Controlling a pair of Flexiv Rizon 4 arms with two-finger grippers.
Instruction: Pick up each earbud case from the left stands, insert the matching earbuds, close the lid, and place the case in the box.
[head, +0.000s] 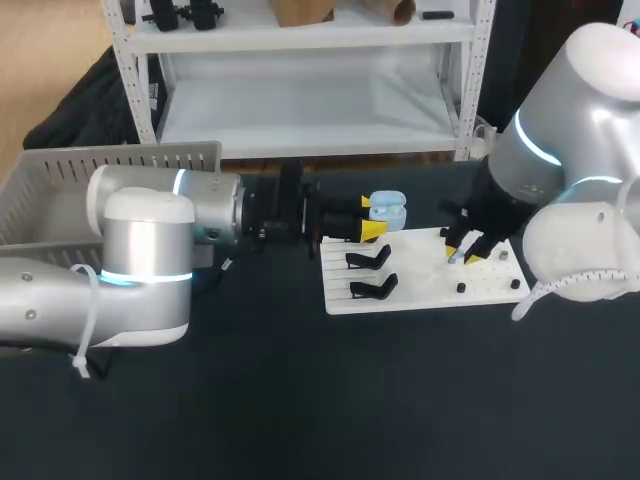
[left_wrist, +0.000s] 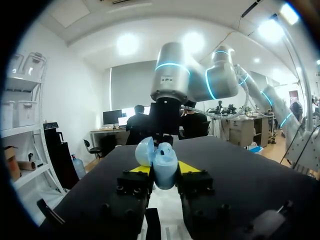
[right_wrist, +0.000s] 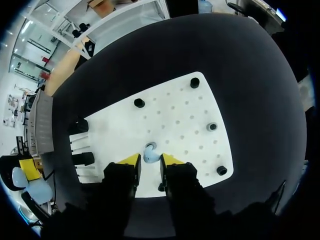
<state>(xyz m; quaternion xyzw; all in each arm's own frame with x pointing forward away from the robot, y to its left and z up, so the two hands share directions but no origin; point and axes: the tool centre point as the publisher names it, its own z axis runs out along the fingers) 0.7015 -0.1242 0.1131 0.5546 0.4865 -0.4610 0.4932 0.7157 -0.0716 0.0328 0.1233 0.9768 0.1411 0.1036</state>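
My left gripper (left_wrist: 164, 170) is shut on a light blue earbud case (left_wrist: 162, 165) with its lid open, held in the air over the left edge of the white board (head: 420, 285). The case (head: 388, 208) also shows in the head view, beyond the left gripper (head: 372, 222). My right gripper (right_wrist: 150, 161) hangs low over the board (right_wrist: 180, 125), shut. A light blue earbud (right_wrist: 150, 151) is pinched between its yellow fingertips (right_wrist: 129, 160). In the head view the right gripper (head: 461, 253) is over the board's right half.
Two black stands (head: 370, 260) sit on the board's left part, empty. Small black pegs (right_wrist: 139, 103) dot the board around the earbud. A grey slatted basket (head: 120, 160) stands at the far left behind my left arm. The table top is dark.
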